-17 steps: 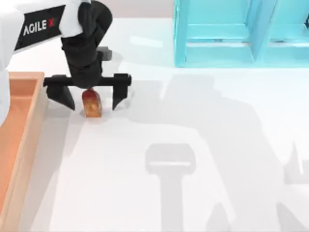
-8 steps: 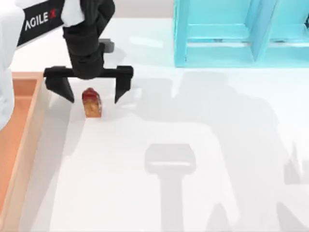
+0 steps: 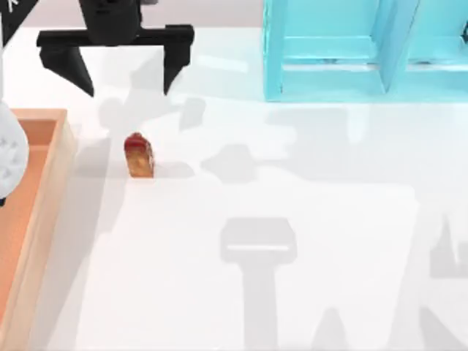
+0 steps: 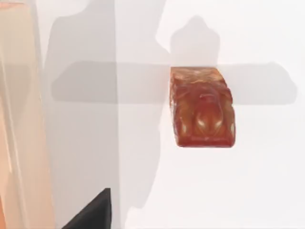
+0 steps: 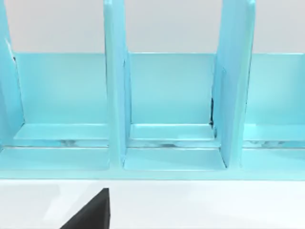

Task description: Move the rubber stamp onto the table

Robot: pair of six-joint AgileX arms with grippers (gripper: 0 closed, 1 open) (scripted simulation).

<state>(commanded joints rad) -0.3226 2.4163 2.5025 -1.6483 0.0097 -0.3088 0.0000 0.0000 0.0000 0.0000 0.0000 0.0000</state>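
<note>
Change: the left gripper (image 3: 124,73) is being seen higher and farther back than half a second ago, with the rubber stamp (image 3: 139,155) left where it was.
Jaws: the left fingers are being held wide apart, nothing between them.
Stamp: it is standing upright on the table (image 3: 292,219), near the wooden tray (image 3: 44,190), apart from it.
Surroundings: the blue shelf unit (image 3: 344,51) is standing well apart at the back.
Left wrist view: the stamp's (image 4: 202,107) red top is being shown from above.
Right wrist view: the shelf compartments (image 5: 171,105) are being faced.

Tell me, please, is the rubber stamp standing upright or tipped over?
Upright: the rubber stamp stands on the table, red top up, free of the open left hand.
</note>
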